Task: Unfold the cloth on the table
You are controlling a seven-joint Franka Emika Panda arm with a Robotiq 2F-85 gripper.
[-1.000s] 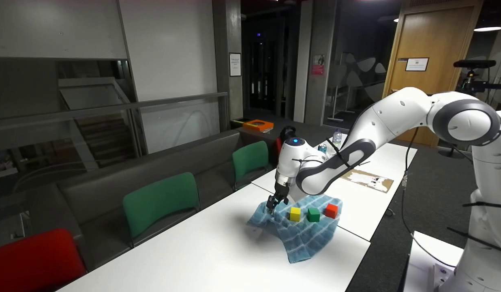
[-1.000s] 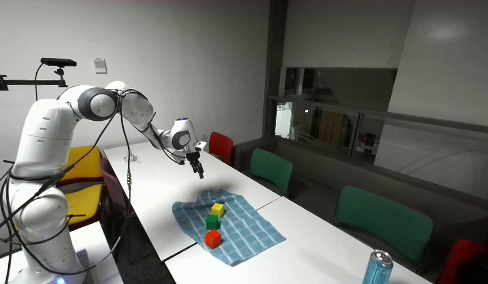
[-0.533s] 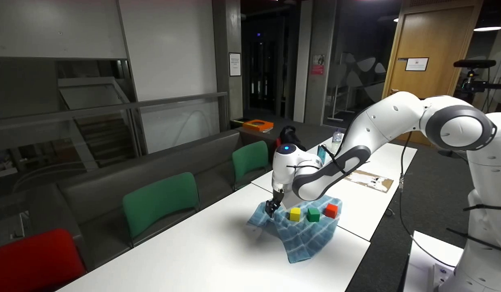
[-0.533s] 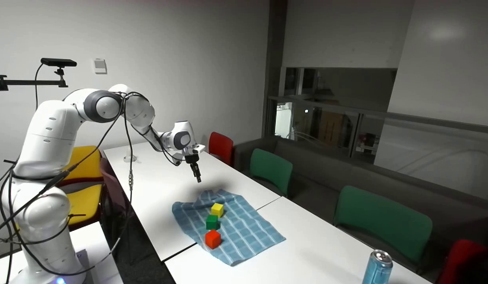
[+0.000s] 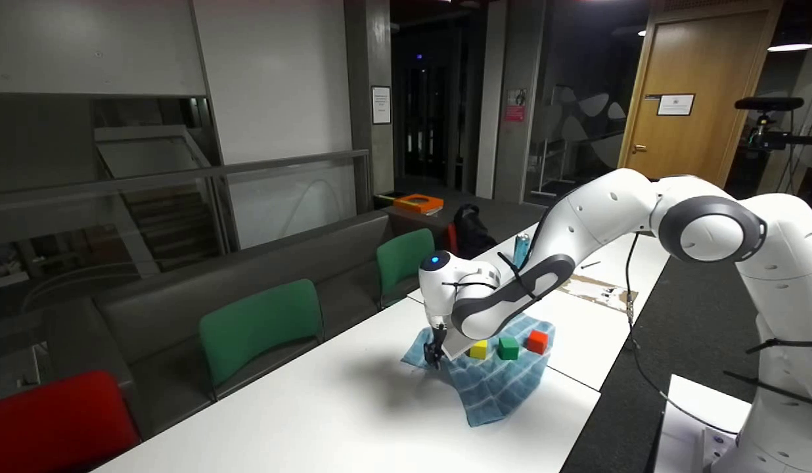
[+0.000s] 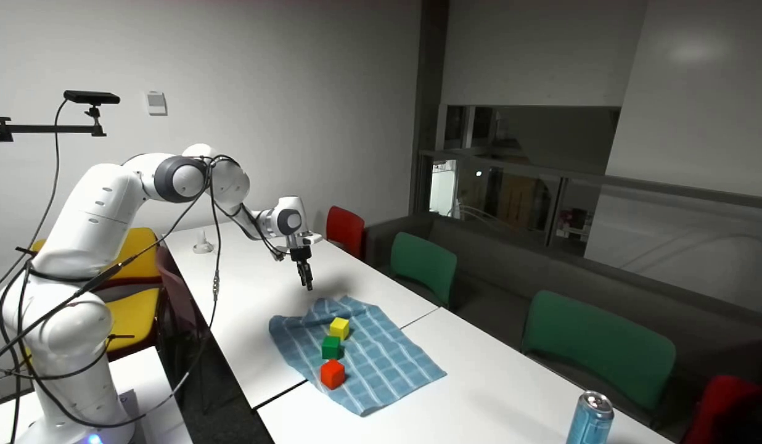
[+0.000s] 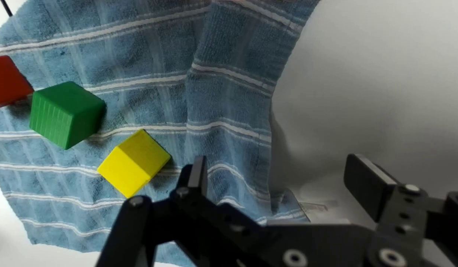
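"Two framed notices (image 5: 381, 105) hang at the back in an exterior view. Can you read them?"

"Their print is too small, both on the far pillar (image 5: 380, 157) and on the wooden door (image 5: 701, 151) at far right. A red notice (image 5: 515, 113) between them is just as unclear. A blue drinks can (image 6: 590, 422), near right in an exterior view, has markings too blurred to make out."

"What else is around?"

"In an exterior view, the cloth (image 6: 387, 364), blue with white checks, lies rumpled on the white table (image 6: 510, 394), across the joint between two sections. On it stand, in a row, a yellow cube (image 6: 339, 328) farthest, a green cube (image 6: 331, 347) in the middle and a red cube (image 6: 332, 374) nearest. Green chairs (image 6: 600, 336) and a dark bench seat (image 6: 492, 290) line the right side."

"Does anything stand in the way?"

"In an exterior view, the white robot arm (image 5: 593, 213) covers part of the cloth and part of the yellow cube."

"And the gripper (image 7: 276, 170)?"

"Spread wide. In the wrist view its fingers (image 7: 369, 181) stand far apart: the finger at left appears over the cloth, near the yellow cube, the finger at right over bare tabletop, with the cloth's edge in the gap. Whether either touches the cloth, I cannot tell."
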